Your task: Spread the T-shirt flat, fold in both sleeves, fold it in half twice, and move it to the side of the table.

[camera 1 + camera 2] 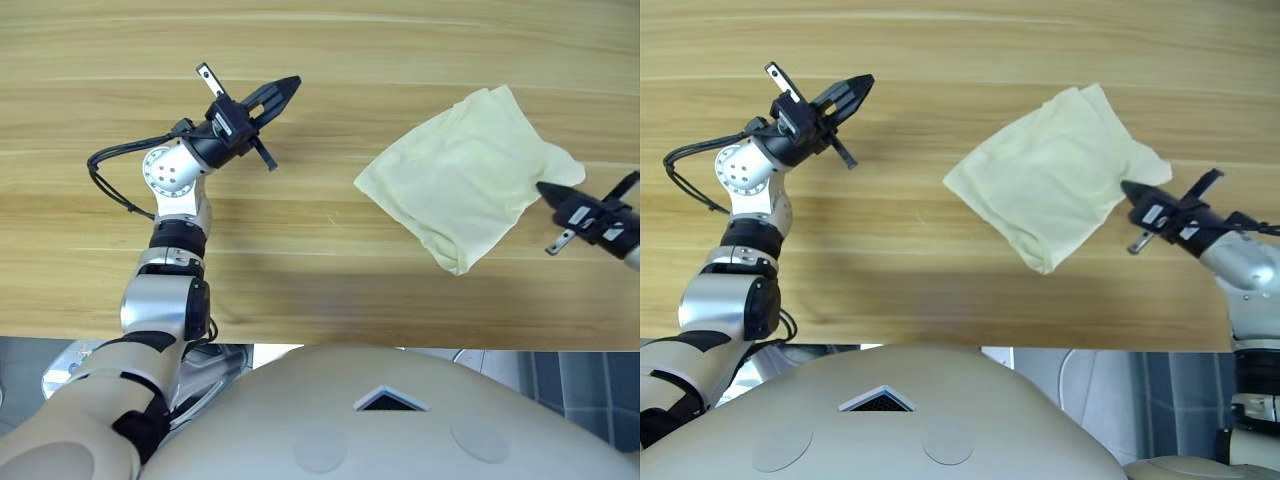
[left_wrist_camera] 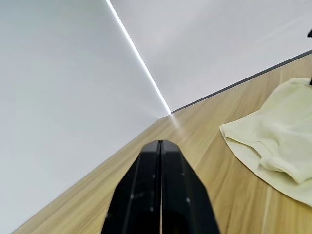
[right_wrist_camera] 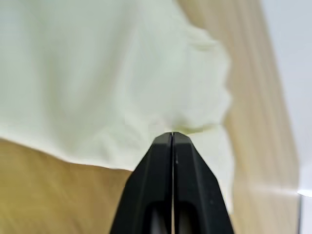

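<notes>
Pale yellow T-shirt [image 1: 460, 175] on the right part of the wooden counter [image 1: 300, 260], folded into a compact four-sided packet. Sits cornerwise, like a diamond. Plain, thin, soft-looking cloth. Layers stacked unevenly: two edges slightly offset at the far corner, near corner rounded and a bit puffed. Right corner bulges out as a loose lobe past the main outline. Left edge fairly straight, with a rolled hem line visible along it in the left wrist view. Faint creases across the top face. Lies against the wood except on the right side, which is raised.

Right tool [image 1: 545, 188] at the packet's right edge, just below the loose lobe, tip touching the cloth. Black fingers [image 3: 161, 170] pressed together with only a hairline seam between them. Cannot tell whether any cloth is pinched in that seam.

Left tool [image 1: 288, 86] well apart from the shirt, over the left-centre of the counter, pointing toward the far right. Fingers [image 2: 141, 195] closed tight against each other, gripping nothing. Black cable [image 1: 105, 175] loops out beside the left arm. White wall [image 2: 73, 73] beyond the counter's far edge.
</notes>
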